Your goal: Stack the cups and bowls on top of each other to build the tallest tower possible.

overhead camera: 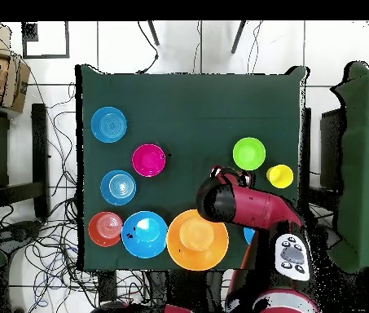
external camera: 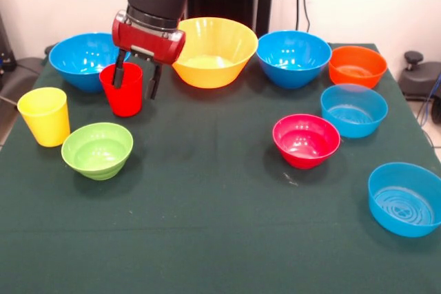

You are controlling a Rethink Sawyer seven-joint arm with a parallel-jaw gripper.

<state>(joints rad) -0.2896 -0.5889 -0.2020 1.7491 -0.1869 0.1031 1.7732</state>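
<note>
Gripper (external camera: pixel 136 79) is in front of the red cup, no finger inside.

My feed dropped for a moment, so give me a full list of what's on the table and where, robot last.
Big bowl: 1, yellow-orange, far middle of the table, empty.
Deep blue bowls: 2, one far left behind the red cup, one right of the big bowl.
Orange bowl: 1, far right.
Pale blue bowls: 2, one in front of the orange bowl, one near right edge.
Pink-red bowl: 1, centre right.
Green bowl: 1, near left.
Yellow cup: 1, left edge, upright.
Red cup: 1, upright on the table.
Table: 1, dark green cloth.
Pincer: 1, red and black, in front of the red cup, both fingers outside it.
</note>
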